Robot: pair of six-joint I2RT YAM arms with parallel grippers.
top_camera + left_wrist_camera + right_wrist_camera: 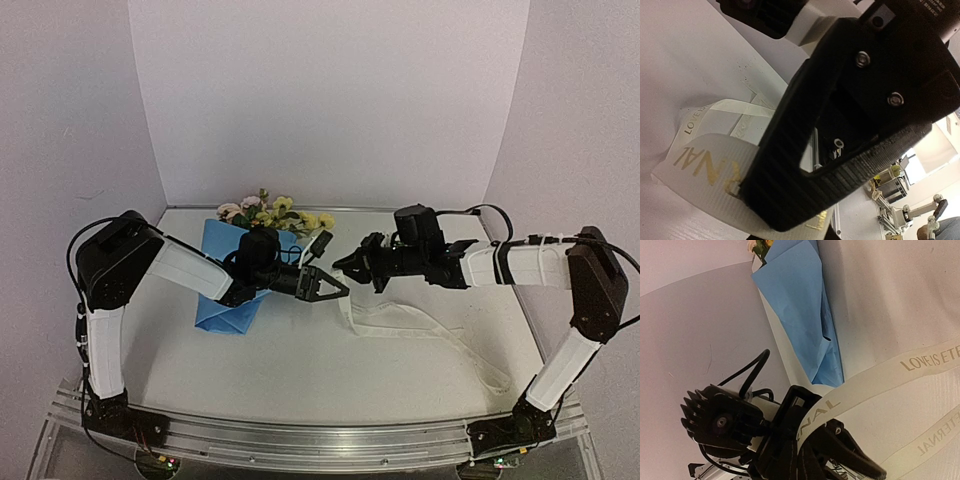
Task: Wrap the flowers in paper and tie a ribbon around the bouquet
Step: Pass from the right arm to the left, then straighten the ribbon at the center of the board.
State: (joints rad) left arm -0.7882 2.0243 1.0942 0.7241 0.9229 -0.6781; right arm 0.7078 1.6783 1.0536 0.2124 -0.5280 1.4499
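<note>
Toward 10 o'clock on the table (300,400), find the bouquet (232,295) lying on its side, flowers (270,212) pointing to 12 o'clock, narrow tip to 6. Near table centre, see the left claw (340,290) drawn narrow and pinching the ribbon (400,322), printed strip trapped under its finger in the left wrist view. Just beside it, at 2 o'clock, note the right claw (342,265) closed tight; the ribbon runs between its fingers. From the claws, follow the ribbon down in loose folds onto the table and off toward 4 o'clock, well apart from the bouquet.

Expect very light, limp, smooth tape: no stiffness to push with, prone to twist, fold over and slip through a loose pinch. Take hold flat across its width, close to the end, and keep slight tension between both claws. Treat the bouquet as light and crushable: thin blue paper (795,305), creased, likely to spring open once released, flowers fragile. Press or grip only at the narrow lower part of the cone, never on the blooms.

Between ribbon and bouquet, mind the left arm (190,268) hanging over the cone. Watch also the black cable (752,372) by the left wrist and the slack folds toward 5 o'clock, both apt to snag a moving claw.
</note>
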